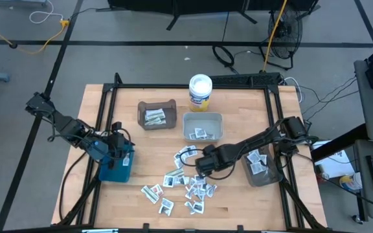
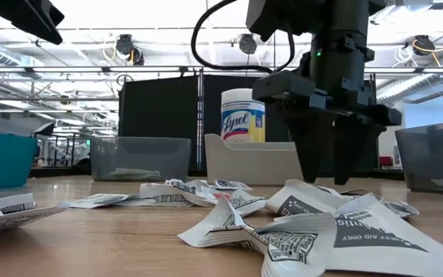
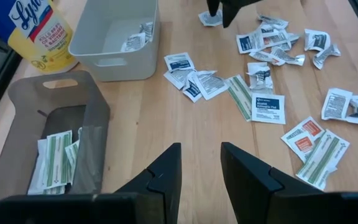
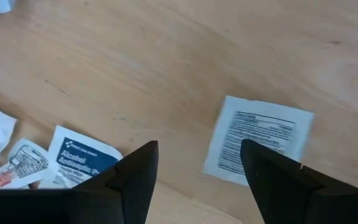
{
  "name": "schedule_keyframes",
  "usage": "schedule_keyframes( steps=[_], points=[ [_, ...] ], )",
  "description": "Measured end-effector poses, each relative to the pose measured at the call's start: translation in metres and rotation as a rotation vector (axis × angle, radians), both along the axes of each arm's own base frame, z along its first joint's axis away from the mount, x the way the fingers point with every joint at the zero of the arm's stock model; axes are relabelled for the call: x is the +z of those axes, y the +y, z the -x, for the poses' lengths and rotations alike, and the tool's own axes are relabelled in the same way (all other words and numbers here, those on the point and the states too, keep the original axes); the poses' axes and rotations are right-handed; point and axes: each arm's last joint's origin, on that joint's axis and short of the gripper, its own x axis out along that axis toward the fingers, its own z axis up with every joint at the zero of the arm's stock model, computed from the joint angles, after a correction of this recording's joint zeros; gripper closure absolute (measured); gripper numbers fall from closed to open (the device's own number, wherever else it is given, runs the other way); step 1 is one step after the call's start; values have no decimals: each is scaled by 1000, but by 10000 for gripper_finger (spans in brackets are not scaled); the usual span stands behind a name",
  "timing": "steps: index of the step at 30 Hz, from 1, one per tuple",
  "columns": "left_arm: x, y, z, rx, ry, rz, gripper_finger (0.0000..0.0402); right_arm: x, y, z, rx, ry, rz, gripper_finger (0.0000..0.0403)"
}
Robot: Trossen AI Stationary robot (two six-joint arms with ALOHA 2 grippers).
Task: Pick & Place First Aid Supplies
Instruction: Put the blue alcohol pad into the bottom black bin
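The first aid supplies (image 1: 188,182), small white packets with blue, green or red print, lie scattered flat on the wooden table's near middle. My right gripper (image 1: 201,169) points down over the far edge of this scatter, open with nothing between its fingers. In the right wrist view a white packet with black print (image 4: 260,140) lies on the wood just beyond the fingertips, and a blue-printed one (image 4: 82,158) lies beside it. My left gripper (image 3: 201,168) waits open at the table's left, above a teal bin (image 1: 116,167).
At the back a brownish see-through bin (image 1: 157,114) holds green-striped packets, and beside it a white bin (image 1: 203,126) holds a few packets. A grey bin (image 1: 262,167) with packets stands at the right. A white round tub (image 1: 200,90) is at the far edge.
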Motion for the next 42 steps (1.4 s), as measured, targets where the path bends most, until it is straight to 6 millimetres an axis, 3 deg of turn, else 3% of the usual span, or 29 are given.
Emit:
schedule_keyframes(
  steps=[10,42],
  points=[
    [0,0,0,-4,-1,-6,284,1,-5,10,-39,104,25,177],
    [0,0,0,6,-5,-15,284,-13,-16,6,98,91,-74,176]
  ],
)
